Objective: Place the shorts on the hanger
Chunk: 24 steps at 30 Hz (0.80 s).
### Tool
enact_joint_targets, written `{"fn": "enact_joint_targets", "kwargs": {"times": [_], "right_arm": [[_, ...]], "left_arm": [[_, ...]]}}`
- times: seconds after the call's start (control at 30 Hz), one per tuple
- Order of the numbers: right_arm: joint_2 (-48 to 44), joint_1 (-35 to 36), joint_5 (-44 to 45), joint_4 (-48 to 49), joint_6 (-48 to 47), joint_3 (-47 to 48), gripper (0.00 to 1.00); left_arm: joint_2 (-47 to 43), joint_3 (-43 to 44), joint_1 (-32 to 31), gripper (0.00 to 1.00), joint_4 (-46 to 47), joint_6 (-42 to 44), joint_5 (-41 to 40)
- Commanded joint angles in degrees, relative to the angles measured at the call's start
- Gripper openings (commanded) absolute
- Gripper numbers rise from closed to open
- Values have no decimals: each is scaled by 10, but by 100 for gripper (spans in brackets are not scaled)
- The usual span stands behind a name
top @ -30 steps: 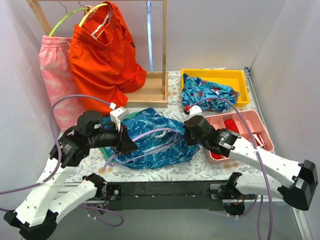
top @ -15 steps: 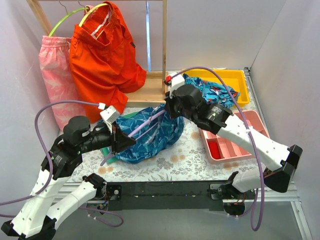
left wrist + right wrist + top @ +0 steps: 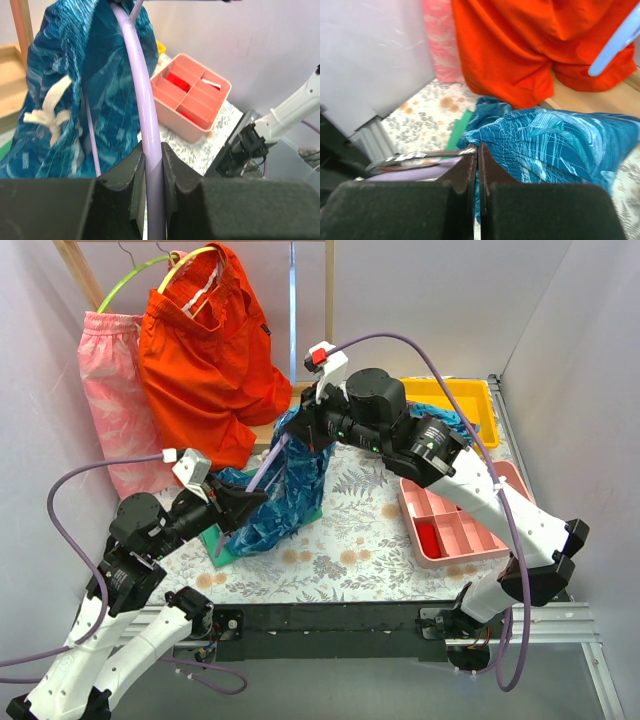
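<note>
The teal leaf-print shorts hang lifted off the table, draped over the lavender hanger. My right gripper is shut on the shorts' top edge and holds it high, close to the wooden rack. In the right wrist view the jaws pinch the gathered fabric, with the hanger to their left. My left gripper is shut on the hanger's thick upper arm. In the left wrist view the arm runs up between the jaws, with the shorts and their white drawstring to the left.
A wooden rack at the back holds orange shorts on a yellow-green hanger and a pink garment. A yellow bin holds a blue garment. A pink tray sits at the right. A green strip lies under the shorts.
My right gripper has risen and moved back and left, pulling the shorts up off the table. My left gripper has risen a little, tilting the hanger upright.
</note>
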Motion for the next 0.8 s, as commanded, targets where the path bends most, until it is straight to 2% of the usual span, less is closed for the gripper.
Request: {"fn": "enact_joint_targets", "kwargs": {"times": [0.0,0.07,0.17,0.2,0.23,0.37,0.4,0.47,0.5,0.6,0.67,0.77], "right_arm": [[-21,17,-73,47,45,-13,1],[-43,16,-50,62,60,-75,2],[-90,15,0,83,69,-175,13],[-102,15,16,84,79,-197,23],[-126,13,45,85,86,-238,27],[-182,9,75,88,122,-311,47],[-190,9,80,83,128,-320,57],[-204,9,87,73,147,-329,66],[-208,9,98,51,166,-333,76],[-228,5,147,-4,223,-338,87],[-247,-2,167,-31,261,-356,98],[-297,-43,149,-24,296,-387,99]], "left_arm": [[-2,-30,-2,0,129,-16,8],[-7,-49,-2,0,163,-27,11],[-9,-85,-2,0,209,-48,20],[-9,-95,-2,0,218,-51,20],[-8,-110,-2,0,228,-52,20],[0,-153,-2,0,295,-62,24],[2,-161,-2,0,307,-63,26],[5,-186,-2,0,341,-70,38],[8,-193,-2,0,351,-71,39],[13,-214,-3,0,375,-76,46],[18,-220,-4,0,381,-74,49],[31,-221,-7,0,381,-63,60]]}}
